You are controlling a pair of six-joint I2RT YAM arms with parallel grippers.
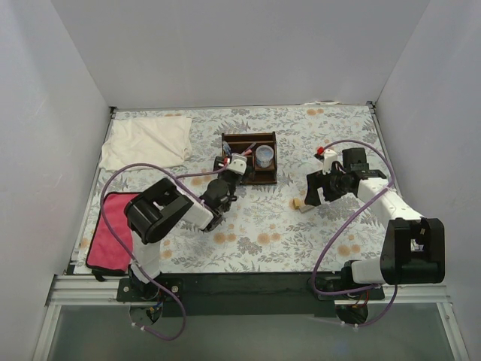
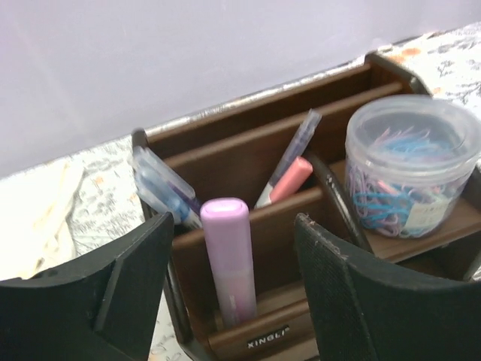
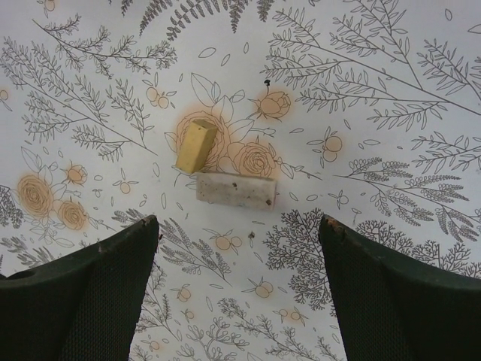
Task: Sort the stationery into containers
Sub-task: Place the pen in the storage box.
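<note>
The left hand (image 1: 230, 167) sits at the front left corner of the dark wooden organiser (image 1: 259, 180), but from above its fingers are too small to tell apart. The left wrist view settles it: the hand is spread open, its two black fingers (image 2: 90, 301) on either side of a purple marker (image 2: 229, 256) without touching it. The marker stands upright in a front compartment. That view also shows what the overhead one blurs. Blue pens (image 2: 161, 188) lean in the left corner, and a pink-capped pen (image 2: 289, 177) and a clear-barrelled pen (image 2: 299, 139) lean together in a middle slot. A round clear tub (image 2: 409, 173) of coloured paper clips rests in the right compartment. From above the tub is only a bluish disc.

The right hand (image 1: 312, 192) hangs over the flowered surface (image 1: 263, 237), well apart from the organiser. Its wrist view shows it open wide, fingers (image 3: 406, 301) low in the frame. Beyond them a tan block (image 3: 195, 145) and a pale bar (image 3: 235, 190) lie flat on the surface, the block's lower corner just beside the bar's left end. From above these two are only small specks next to the hand.

Only the overhead view takes in the whole white cloth (image 1: 146, 141) at the far left and the magenta object (image 1: 113, 229) at the near left edge.
</note>
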